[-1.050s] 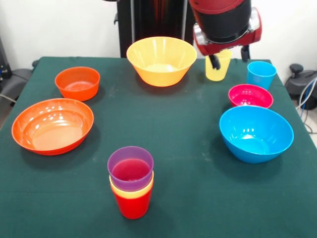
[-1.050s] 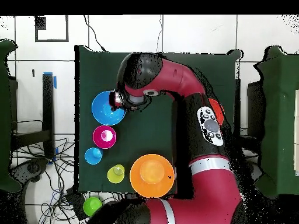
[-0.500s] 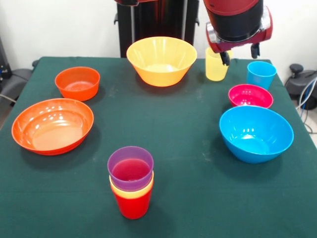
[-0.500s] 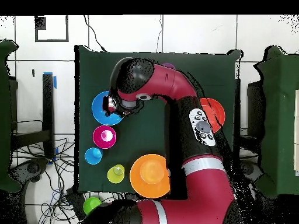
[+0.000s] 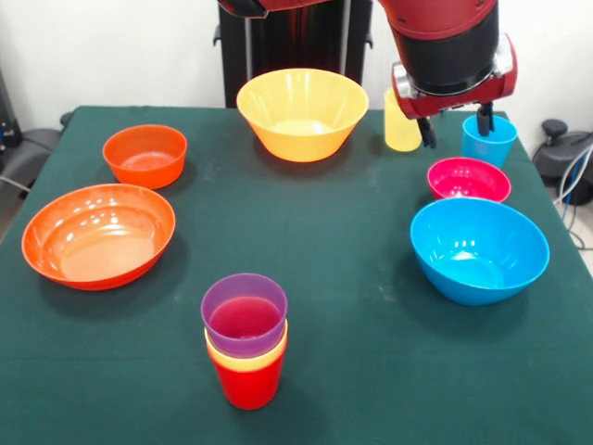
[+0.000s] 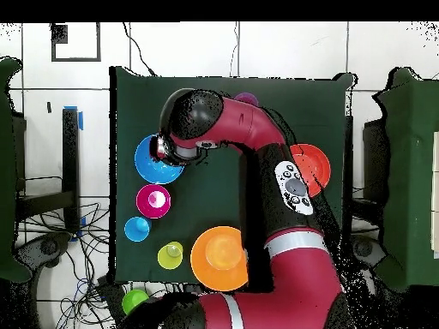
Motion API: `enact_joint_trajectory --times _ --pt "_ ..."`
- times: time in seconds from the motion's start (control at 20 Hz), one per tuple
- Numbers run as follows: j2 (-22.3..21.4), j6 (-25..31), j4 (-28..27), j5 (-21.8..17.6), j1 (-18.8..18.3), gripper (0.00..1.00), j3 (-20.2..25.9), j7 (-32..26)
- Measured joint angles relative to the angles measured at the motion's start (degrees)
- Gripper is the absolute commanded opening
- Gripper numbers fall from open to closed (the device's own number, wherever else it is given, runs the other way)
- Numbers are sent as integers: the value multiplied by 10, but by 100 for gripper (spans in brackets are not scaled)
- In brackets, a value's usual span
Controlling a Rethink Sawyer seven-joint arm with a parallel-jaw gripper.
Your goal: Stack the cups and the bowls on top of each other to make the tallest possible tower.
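Near the table's front edge stands the tower point(image 5: 246, 341): a purple cup nested in a yellow-orange cup inside a red one. My gripper point(image 5: 456, 130) hangs open and empty in the front view, one finger before the pale yellow cup point(image 5: 400, 125), the other before the blue cup point(image 5: 488, 144). Below it lie the pink bowl point(image 5: 468, 179) and the big blue bowl point(image 5: 479, 248). From overhead, the gripper point(image 6: 159, 147) sits over the blue bowl's point(image 6: 153, 169) rim.
The large yellow-orange bowl point(image 5: 301, 111) stands at the back middle. A small orange bowl point(image 5: 145, 155) and a wide orange bowl point(image 5: 97, 234) are at the left. In the overhead view my arm point(image 6: 274, 180) hides much of the table and a green object point(image 6: 135, 302) lies off it.
The gripper has moved right in the front view, from in front of the pale yellow cup towards the blue cup, and a little lower. No cup or bowl has moved.
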Motion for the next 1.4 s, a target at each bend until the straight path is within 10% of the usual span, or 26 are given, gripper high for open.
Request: enact_joint_trajectory --times 1.4 --pt "-7 -77 127 18 15 100 -7 0"
